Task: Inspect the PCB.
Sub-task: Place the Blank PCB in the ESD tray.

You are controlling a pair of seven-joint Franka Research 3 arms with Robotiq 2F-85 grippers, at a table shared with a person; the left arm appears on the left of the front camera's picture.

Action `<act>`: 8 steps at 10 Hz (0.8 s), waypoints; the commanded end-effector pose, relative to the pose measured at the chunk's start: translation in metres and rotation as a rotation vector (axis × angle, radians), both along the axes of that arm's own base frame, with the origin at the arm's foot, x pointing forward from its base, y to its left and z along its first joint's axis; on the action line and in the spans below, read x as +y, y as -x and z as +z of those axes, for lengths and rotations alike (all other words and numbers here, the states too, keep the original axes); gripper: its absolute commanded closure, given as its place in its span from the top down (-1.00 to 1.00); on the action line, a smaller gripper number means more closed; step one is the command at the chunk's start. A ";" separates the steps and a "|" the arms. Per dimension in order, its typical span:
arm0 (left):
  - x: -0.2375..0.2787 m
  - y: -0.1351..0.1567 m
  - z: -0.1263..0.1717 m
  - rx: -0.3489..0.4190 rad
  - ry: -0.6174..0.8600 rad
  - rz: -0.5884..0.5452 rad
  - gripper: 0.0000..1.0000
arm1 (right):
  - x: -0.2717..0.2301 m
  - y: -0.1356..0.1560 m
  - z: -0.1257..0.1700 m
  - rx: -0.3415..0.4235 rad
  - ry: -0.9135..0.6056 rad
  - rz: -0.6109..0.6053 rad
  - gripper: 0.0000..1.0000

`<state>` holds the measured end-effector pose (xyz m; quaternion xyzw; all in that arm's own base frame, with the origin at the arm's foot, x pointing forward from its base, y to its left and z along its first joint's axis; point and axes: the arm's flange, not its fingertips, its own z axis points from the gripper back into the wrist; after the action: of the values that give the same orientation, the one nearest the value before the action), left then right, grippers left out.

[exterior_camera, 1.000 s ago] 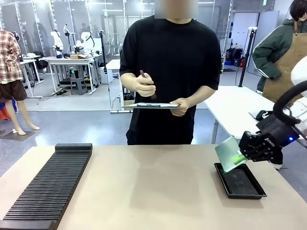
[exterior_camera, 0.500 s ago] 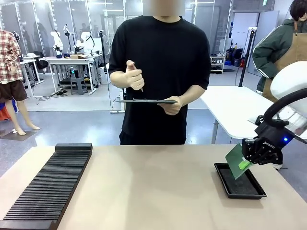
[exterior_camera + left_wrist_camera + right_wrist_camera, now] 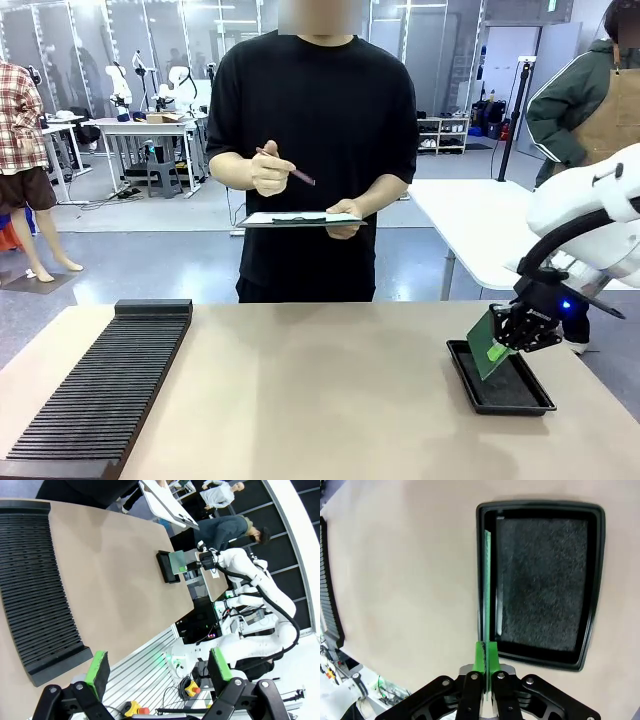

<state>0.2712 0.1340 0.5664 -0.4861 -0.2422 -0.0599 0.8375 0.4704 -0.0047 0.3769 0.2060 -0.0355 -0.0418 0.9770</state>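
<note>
The green PCB [image 3: 486,344] hangs tilted over the left edge of the shallow black tray [image 3: 533,398], and my right gripper [image 3: 506,336] is shut on its upper edge. In the right wrist view the PCB [image 3: 487,585] runs edge-on from between the green pads [image 3: 485,656], just above the tray's left rim [image 3: 481,555]. My left gripper [image 3: 158,667] stands open and holds nothing, high above the table's near-left side. From there the PCB [image 3: 177,561] and the tray [image 3: 164,569] look small and far off.
A long black slotted rack [image 3: 100,385] lies along the table's left side. Across the table a person holds a white clipboard [image 3: 300,218] in one hand and a pen [image 3: 290,168] in the other. Bare tabletop lies between rack and tray.
My right gripper turned and lowered the PCB closer to the tray's left edge. The person shifted left, raised the pen hand, then brought it back over the clipboard.
</note>
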 end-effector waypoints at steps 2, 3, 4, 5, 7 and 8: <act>0.000 0.001 0.002 0.007 -0.013 0.001 1.00 | 0.009 -0.015 -0.016 0.001 0.011 0.006 -0.95; 0.000 0.001 0.002 0.007 -0.013 0.001 1.00 | 0.011 -0.015 -0.021 0.004 0.014 0.006 -0.95; 0.000 0.001 0.002 0.007 -0.013 0.001 1.00 | 0.010 -0.014 -0.024 0.008 0.008 -0.002 -0.95; 0.000 0.001 0.002 0.007 -0.013 0.001 1.00 | 0.009 -0.013 -0.029 0.021 0.019 -0.006 -0.95; 0.000 0.001 0.002 0.007 -0.013 0.001 1.00 | 0.010 -0.011 -0.032 0.028 0.018 -0.003 -0.95; 0.000 0.001 0.002 0.007 -0.013 0.001 1.00 | 0.011 -0.011 -0.033 0.022 0.023 -0.005 -0.56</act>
<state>0.2712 0.1340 0.5664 -0.4861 -0.2422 -0.0599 0.8375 0.4793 0.0041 0.3450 0.1991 -0.0167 -0.0408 0.9790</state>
